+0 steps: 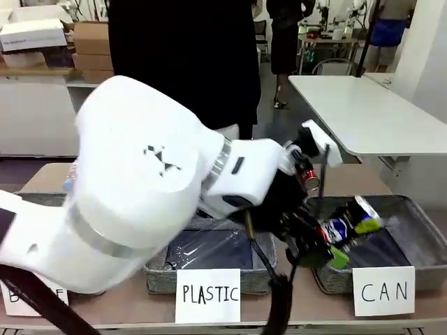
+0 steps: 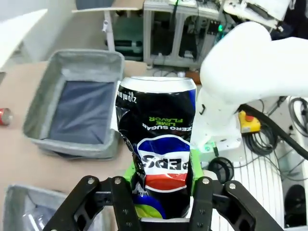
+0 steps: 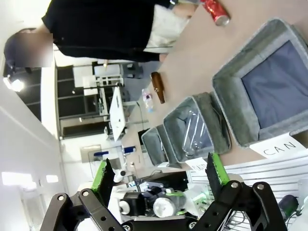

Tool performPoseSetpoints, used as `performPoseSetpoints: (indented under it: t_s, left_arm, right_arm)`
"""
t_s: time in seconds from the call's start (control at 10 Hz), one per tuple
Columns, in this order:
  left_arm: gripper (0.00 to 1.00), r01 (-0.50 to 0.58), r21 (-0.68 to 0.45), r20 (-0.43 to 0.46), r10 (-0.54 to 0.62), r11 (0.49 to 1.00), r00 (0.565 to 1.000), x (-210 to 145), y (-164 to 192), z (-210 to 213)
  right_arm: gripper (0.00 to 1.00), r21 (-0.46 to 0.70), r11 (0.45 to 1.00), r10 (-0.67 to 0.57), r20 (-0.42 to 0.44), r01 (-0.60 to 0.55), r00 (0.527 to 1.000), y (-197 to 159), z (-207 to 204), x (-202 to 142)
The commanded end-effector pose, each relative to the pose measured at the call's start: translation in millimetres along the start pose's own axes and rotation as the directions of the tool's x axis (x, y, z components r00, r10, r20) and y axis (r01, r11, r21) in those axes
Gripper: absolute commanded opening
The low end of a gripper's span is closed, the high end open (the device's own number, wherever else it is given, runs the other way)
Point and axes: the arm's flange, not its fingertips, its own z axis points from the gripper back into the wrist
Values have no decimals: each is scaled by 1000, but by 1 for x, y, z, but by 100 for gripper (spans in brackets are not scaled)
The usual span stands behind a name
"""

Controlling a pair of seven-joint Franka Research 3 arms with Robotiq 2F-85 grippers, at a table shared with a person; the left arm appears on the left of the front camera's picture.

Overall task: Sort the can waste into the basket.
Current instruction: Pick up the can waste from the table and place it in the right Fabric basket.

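Note:
My left gripper (image 1: 334,239) is shut on the black-blue can (image 1: 349,223), which it holds tilted above the near left corner of the grey basket (image 1: 412,206) signed "CAN" (image 1: 384,292). In the left wrist view the dented can (image 2: 161,144) stands between the green pads of that gripper (image 2: 161,168), with the empty dark-bottomed basket (image 2: 48,91) beyond it. The red can (image 1: 307,174) lies on the table behind the basket, also seen at the table's edge (image 2: 4,116). My right gripper (image 3: 159,173) hangs open and empty, far from the red can (image 3: 215,12) and the basket (image 3: 227,83).
The middle basket (image 1: 157,269) behind the "PLASTIC" sign (image 1: 207,293) holds clear plastic. A brown bottle (image 3: 158,86) and a clear plastic bottle (image 3: 147,98) lie on the table farther off. A person in black (image 1: 188,56) stands at the far side. My left arm (image 1: 140,195) spans the near table.

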Motion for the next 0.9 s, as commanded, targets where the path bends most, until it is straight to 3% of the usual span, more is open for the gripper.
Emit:
performPoseSetpoints:
  t_s: [0.0, 0.1, 0.2, 0.3, 0.4, 0.5, 0.8]
  left_arm:
    - [44, -21, -1, 29, 21, 1000, 999, -1, -3, 24]
    - [44, 0, 0, 0, 0, 1000, 1000, 0, 0, 0]
    - [44, 84, 63, 50, -88, 994, 995, 5, 31, -19]
    - [44, 166, 1, 98, -165, 986, 981, 12, 65, -56]
    - [44, 251, 12, 30, -251, 968, 968, 13, 96, -91]
    - [44, 288, -8, 17, -288, 958, 958, 12, 120, -118]
    - [44, 341, 15, -102, -338, 940, 936, 4, 157, -171]
  right_arm:
    - [100, 5, 1000, 24, 13, -24, 1000, 2, -1, 3]
    - [100, 5, 1000, 24, 13, -24, 1000, 2, -1, 3]
    - [100, 5, 1000, 24, 13, -24, 1000, 2, -1, 3]
    - [100, 5, 1000, 24, 13, -24, 1000, 2, -1, 3]
    - [100, 5, 1000, 24, 13, -24, 1000, 2, -1, 3]
    - [100, 5, 1000, 24, 13, -24, 1000, 2, -1, 3]
    - [100, 5, 1000, 24, 13, -24, 1000, 2, -1, 3]
